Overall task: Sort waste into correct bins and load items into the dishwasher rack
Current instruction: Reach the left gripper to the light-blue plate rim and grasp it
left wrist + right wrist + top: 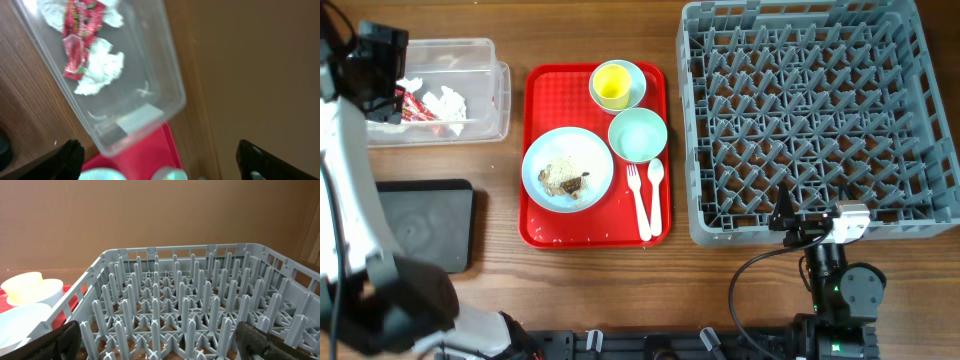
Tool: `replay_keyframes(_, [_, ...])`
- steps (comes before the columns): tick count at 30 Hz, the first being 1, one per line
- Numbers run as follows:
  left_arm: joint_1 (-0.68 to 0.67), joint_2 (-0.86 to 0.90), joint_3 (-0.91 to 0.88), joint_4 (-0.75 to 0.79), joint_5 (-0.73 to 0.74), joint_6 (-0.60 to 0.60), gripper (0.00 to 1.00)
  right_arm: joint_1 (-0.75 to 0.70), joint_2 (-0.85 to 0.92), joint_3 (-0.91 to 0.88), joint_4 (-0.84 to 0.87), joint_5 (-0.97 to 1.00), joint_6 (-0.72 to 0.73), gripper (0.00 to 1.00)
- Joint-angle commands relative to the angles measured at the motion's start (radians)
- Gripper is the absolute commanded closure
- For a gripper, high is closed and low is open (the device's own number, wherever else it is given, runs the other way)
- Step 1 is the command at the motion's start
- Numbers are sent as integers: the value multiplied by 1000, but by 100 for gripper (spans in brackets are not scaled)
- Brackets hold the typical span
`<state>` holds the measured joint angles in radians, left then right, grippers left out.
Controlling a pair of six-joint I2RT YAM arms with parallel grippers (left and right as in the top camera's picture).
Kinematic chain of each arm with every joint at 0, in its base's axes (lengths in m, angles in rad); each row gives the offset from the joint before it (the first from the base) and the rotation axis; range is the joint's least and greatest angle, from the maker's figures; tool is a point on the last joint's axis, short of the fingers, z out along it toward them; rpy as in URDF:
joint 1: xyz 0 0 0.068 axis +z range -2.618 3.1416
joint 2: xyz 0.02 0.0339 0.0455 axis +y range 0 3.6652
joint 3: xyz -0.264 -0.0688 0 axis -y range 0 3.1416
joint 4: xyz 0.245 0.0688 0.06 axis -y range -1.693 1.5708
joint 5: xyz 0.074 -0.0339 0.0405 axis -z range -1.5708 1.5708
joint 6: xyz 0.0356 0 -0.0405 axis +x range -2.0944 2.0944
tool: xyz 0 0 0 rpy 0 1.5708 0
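Napkins (448,100) and the red wrapper (418,104) lie in the clear tub (500,95) at the far left of the table (600,270). The left wrist view shows the wrapper draped across 2 white wads and touching both. Scraps (565,182), brown with pale crumbs, sit on the plate (538,160), which rests on the left half of the red tray (545,90). At the tray's far end the yellow cup (611,84) stands inside the light blue bowl (640,86). The mint bowl (638,135) sits just beside that bowl, on the near side. The fork (638,195) and spoon (655,180) lie side by side along the tray's right edge, heads pointing at the mint bowl. The black tray (425,225) is at the near left, apart from the red tray. The rack (810,110) fills the right side, just beside the red tray. The left gripper (160,162) hangs above the tub's left end with its jaws spread wide and nothing between them. The right gripper (162,342) sits low at the rack's near wall, slightly left of its middle, looking across the pegs. Its jaws are also spread wide with nothing between them.
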<state>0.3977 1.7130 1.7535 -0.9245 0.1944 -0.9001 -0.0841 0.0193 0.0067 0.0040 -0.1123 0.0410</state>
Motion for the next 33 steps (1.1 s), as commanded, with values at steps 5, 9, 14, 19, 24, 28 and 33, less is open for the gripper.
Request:
replay_keyframes(5, [-139, -213, -1, -228, 89, 221, 6, -5, -5, -2, 5, -13, 14, 0])
replay_keyframes(9, [-267, -207, -3, -396, 51, 304, 8, -5, -5, -2, 5, -12, 14, 0])
replay_keyframes(14, [-463, -206, -56, -464, -10, 343, 14, -5, -5, -2, 5, -13, 13, 0])
replay_keyframes(19, [-678, -190, -215, -369, -93, 286, 26, -5, -5, -2, 5, -12, 14, 0])
replay_keyframes(24, [-835, -159, -486, -84, -164, 258, 35, -5, -5, -2, 5, -13, 13, 0])
replay_keyframes(28, [-885, -122, -594, 77, -182, 379, 38, -5, -5, -2, 5, -13, 14, 0])
replay_keyframes(33, [-912, -5, -621, 166, -230, 584, 28, -5, -5, -2, 5, -12, 14, 0])
